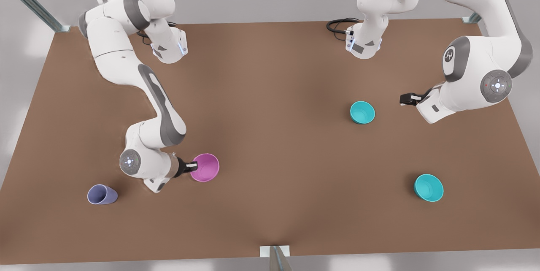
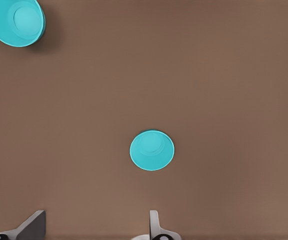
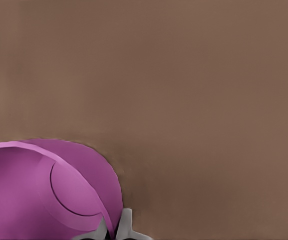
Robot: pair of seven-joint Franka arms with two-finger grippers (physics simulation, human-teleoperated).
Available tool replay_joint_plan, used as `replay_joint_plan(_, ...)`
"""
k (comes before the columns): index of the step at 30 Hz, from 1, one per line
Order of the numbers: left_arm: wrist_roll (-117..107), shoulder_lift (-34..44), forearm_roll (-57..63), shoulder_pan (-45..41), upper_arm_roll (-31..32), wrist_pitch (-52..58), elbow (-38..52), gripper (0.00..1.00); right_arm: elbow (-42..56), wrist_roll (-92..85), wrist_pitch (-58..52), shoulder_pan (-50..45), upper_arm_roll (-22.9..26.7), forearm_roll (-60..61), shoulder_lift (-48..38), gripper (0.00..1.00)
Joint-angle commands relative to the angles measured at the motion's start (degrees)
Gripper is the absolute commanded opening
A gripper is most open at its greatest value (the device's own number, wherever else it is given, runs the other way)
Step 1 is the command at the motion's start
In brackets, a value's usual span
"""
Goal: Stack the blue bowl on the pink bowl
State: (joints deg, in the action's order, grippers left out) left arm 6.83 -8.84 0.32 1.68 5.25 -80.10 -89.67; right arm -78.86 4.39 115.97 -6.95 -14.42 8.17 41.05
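in the front view, the pink bowl (image 1: 205,167) is seen on the desk (image 1: 270,144) toward eight o'clock of the desk's middle, and its near rim is clamped by the right hand (image 1: 192,164), which comes at it from nine o'clock. a lavender cup (image 1: 101,194) lies further out at eight o'clock. two turquoise bowls are seen on the other side: the blue bowl (image 1: 362,112) at about three o'clock and a second turquoise bowl (image 1: 428,187) at about four o'clock. the left hand (image 1: 406,99) is held just beside the blue bowl, which lies toward nine o'clock from it; whether its fingers are spread cannot be told here.

in the left wrist view, the left hand (image 2: 96,222) is shown released, its two fingers well apart and nothing between them. the blue bowl (image 2: 152,150) sits ahead of the fingers, apart from them; the other bowl (image 2: 14,21) lies farther off.

in the right wrist view, the wall of the pink bowl (image 3: 48,190) is pinched between the fingers (image 3: 126,222) of the right hand (image 3: 114,229).

the left hand is judged nearer to the blue bowl, so that bowl is best reached by it. being round, the bowl offers no long axis, and any part of the rim may be taken.
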Motion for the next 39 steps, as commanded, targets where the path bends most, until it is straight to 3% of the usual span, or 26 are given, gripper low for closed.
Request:
replay_joint_plan(1, 0.03, 0.05, 0.03, -0.01, 0.02, 0.03, 0.02, 1.00, 2.91, 28.28, 4.97, -6.48, -0.08, 0.44, 2.36, 0.21)
replay_joint_plan(11, -0.06, -0.82, -0.06, 0.17, 0.02, -0.23, -0.94, 1.00, 13.38, 35.60, 20.70, -18.36, -0.08, 0.62, 17.66, 0.21)
replay_joint_plan(12, -0.06, -0.82, -0.06, 0.52, 0.02, -2.42, -3.57, 1.00, 13.47, 35.60, 21.31, -18.54, -0.08, 0.53, 18.19, 0.21)
replay_joint_plan(14, -0.06, -1.00, -0.50, 4.39, -0.07, -18.86, -16.67, 1.00, 14.35, 36.21, 22.11, -19.07, -0.08, 0.53, 19.42, 0.21)
replay_joint_plan(16, -2.43, -3.11, -0.59, 1.93, 0.63, -26.59, -22.12, 1.00, 14.62, 36.21, 23.25, -19.33, -0.08, 0.62, 20.04, 0.21)
replay_joint_plan(17, -4.72, -3.72, -0.59, 1.58, 0.90, -30.81, -24.75, 1.00, 14.70, 36.21, 23.34, -19.33, -0.08, 0.62, 20.04, 0.25)
replay_joint_plan(18, -4.37, -3.72, -1.63, 1.66, 0.99, -36.69, -28.97, 1.00, 14.62, 37.00, 24.39, -19.77, -0.08, 0.44, 20.04, 1.00)
replay_joint_plan(20, 0.63, -3.72, -7.00, 1.31, 0.81, -43.04, -35.13, 1.00, 15.49, 37.09, 24.48, -19.77, -0.08, 0.62, 19.95, 1.00)
replay_joint_plan(25, 15.06, -7.77, -10.43, 2.72, -0.24, -42.60, -36.80, 1.00, 14.79, 37.35, 21.15, -16.08, 0.10, 0.71, 13.80, 1.00)
replay_joint_plan(28, 16.11, -9.70, -10.43, 2.72, -0.24, -42.86, -37.24, 1.00, 10.57, 34.29, 1.56, -8.27, 1.24, -2.02, 4.75, 1.00)
replay_joint_plan(31, 16.11, -12.16, -10.43, 2.54, -0.24, -43.04, -37.24, 1.00, 11.10, 7.68, -22.08, 7.10, 1.33, -10.70, 0.17, 1.00)
replay_joint_plan(32, 16.11, -12.34, -10.43, 2.54, -0.24, -43.04, -37.24, 0.88, 12.06, -1.01, -24.73, 11.93, 1.24, -14.66, 0.00, 1.00)
replay_joint_plan(33, 16.11, -12.34, -10.43, 2.37, -0.24, -43.04, -37.24, 0.60, 14.87, -13.25, -27.63, 16.87, 1.33, -18.80, -0.88, 1.00)
replay_joint_plan(35, 16.02, -12.25, -10.43, 2.19, -0.24, -42.86, -37.24, 0.30, 17.95, -20.21, -36.07, 19.52, 0.71, -18.81, -7.03, 1.00)
replay_joint_plan(37, 16.02, -12.16, -10.43, 2.19, -0.24, -42.77, -37.24, 0.24, 18.58, -20.04, -41.79, 19.43, 1.15, -17.67, -16.24, 1.00)
replay_joint_plan(39, 16.11, -11.90, -10.34, 2.19, -0.24, -42.60, -37.07, 0.21, 6.90, -16.70, -39.69, 14.86, 7.83, -9.23, -28.82, 1.00)
